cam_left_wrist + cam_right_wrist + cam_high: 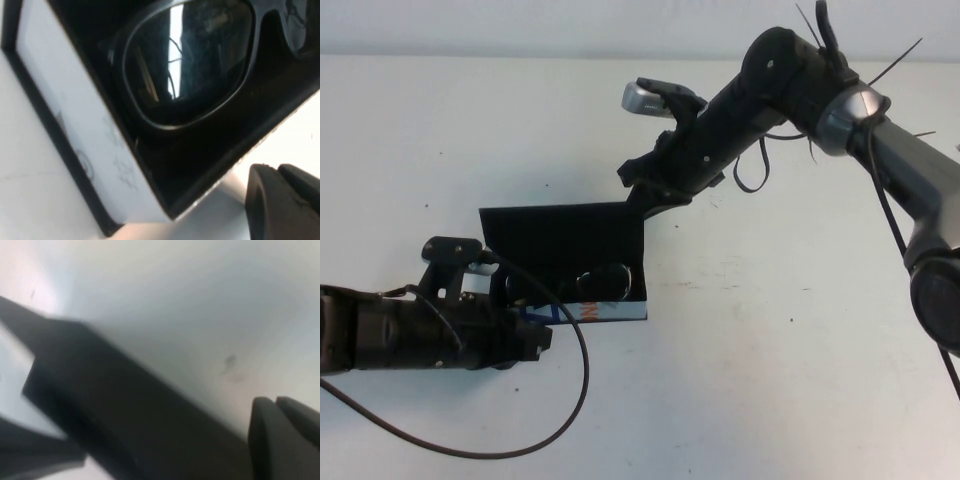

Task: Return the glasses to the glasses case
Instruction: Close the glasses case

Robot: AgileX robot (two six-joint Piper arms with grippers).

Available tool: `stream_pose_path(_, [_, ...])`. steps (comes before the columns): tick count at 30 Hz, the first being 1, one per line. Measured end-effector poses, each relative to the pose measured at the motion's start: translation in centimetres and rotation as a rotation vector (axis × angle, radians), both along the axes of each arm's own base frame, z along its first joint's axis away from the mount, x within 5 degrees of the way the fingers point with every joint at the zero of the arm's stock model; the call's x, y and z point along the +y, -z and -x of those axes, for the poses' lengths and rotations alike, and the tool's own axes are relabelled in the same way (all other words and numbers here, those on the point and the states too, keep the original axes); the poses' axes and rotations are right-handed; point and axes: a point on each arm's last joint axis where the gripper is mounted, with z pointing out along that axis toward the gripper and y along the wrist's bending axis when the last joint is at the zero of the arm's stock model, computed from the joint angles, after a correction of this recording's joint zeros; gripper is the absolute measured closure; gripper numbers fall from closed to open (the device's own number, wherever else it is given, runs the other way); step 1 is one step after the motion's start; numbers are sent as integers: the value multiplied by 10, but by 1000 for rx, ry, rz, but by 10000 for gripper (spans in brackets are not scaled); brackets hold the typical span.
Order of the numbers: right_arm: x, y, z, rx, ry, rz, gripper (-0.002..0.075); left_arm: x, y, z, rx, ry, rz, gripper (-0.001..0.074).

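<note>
The glasses case (pixel 612 311) lies open at the table's middle, with its black flap (pixel 560 235) standing up behind it. The dark-framed glasses (pixel 605 280) lie inside the case. One lens (pixel 190 65) and the case's pale wall (pixel 75 125) fill the left wrist view. My left gripper (pixel 540 340) is shut and empty, low at the case's front left corner; its fingers (pixel 265 200) are pressed together. My right gripper (pixel 638 190) is shut at the flap's far right corner. In the right wrist view its fingers (pixel 265 440) sit together next to the flap (pixel 115 405).
The white table (pixel 770 350) stretches all around the case. The left arm's black cable (pixel 575 385) loops over the table in front of the case. The right arm (pixel 790 80) reaches in from the far right above the table.
</note>
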Motion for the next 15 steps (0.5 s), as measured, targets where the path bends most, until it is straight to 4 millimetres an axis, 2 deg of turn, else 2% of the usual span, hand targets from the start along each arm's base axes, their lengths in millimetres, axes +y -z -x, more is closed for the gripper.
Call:
stream_pose_path(4, [13, 2, 18, 15, -57, 28, 737, 0, 0, 0, 0, 0, 0, 735])
stream_pose_path(7, [20, -6, 30, 0, -91, 50, 738, 0, 0, 0, 2, -2, 1, 735])
stream_pose_path(12, [22, -26, 45, -28, -105, 77, 738, 0, 0, 0, 2, -2, 1, 735])
stream_pose_path(15, [18, -29, 57, -6, -111, 96, 738, 0, 0, 0, 2, -2, 1, 735])
